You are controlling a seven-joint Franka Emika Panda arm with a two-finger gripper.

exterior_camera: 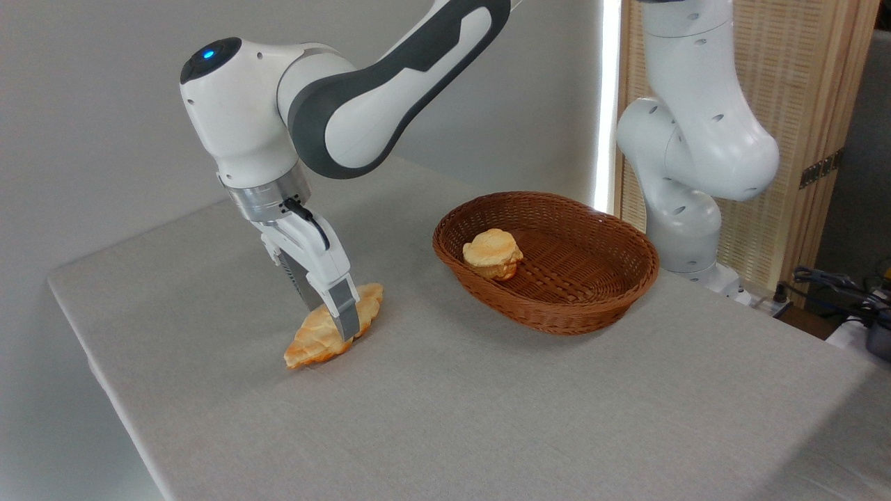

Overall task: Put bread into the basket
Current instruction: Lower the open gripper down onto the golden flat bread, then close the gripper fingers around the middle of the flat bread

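Bread (313, 341) lies on the desk (487, 403), well to the left of the basket (598, 292), with the hand (333, 321) straddling its middle, fingers open around it. Grasping looks to be the step underway; next comes lifting and carrying it rightward over the basket rim, beside the bun (493, 253).

A plain grey wall (104, 104) stands behind the cloth-covered bench (487, 417). At right, a slatted wooden screen (807, 90) beside a bright strip of light (607, 104).
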